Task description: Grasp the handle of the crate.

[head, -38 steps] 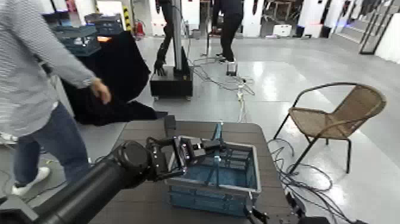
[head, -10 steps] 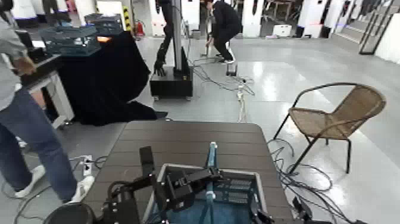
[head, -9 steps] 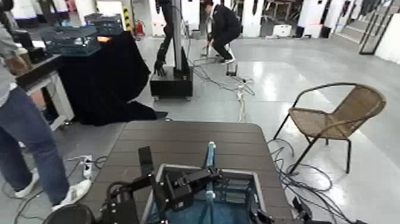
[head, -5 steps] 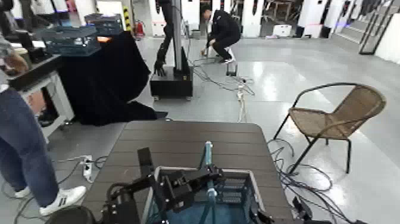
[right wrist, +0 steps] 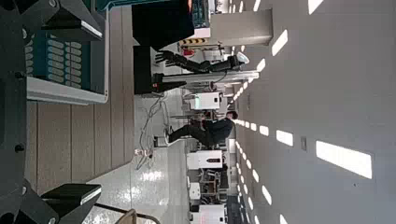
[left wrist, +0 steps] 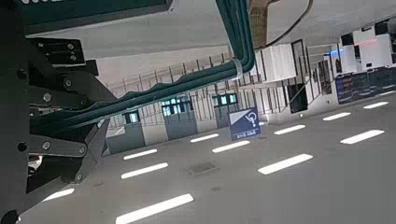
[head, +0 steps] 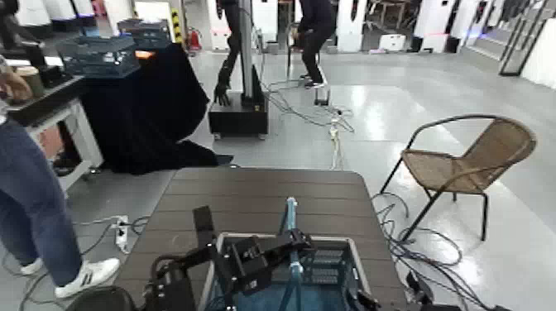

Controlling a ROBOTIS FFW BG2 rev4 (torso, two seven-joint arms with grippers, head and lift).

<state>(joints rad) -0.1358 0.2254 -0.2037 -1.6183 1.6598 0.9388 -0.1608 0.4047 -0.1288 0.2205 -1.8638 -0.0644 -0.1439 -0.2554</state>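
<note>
The blue crate (head: 335,258) with a grey rim sits at the near end of the dark wooden table (head: 248,194). Its thin light-blue handle (head: 289,213) stands upright across the crate's middle. My left gripper (head: 285,246) is over the crate and shut on the handle. In the left wrist view the handle (left wrist: 177,93) runs as teal strips out from between the black fingers (left wrist: 51,140). My right gripper (head: 389,302) is low at the near right, beside the crate. It is open, and the right wrist view shows the crate's latticed side (right wrist: 61,56).
A wicker chair (head: 472,161) stands right of the table. A person's legs (head: 29,198) are at the left by a black-draped table (head: 157,99) holding a darker blue crate (head: 103,51). Cables (head: 335,124) lie on the floor beyond.
The crate and my left gripper now sit nearer than 3.8 s ago. In the last second the handle swayed slightly. The person at the left stepped aside.
</note>
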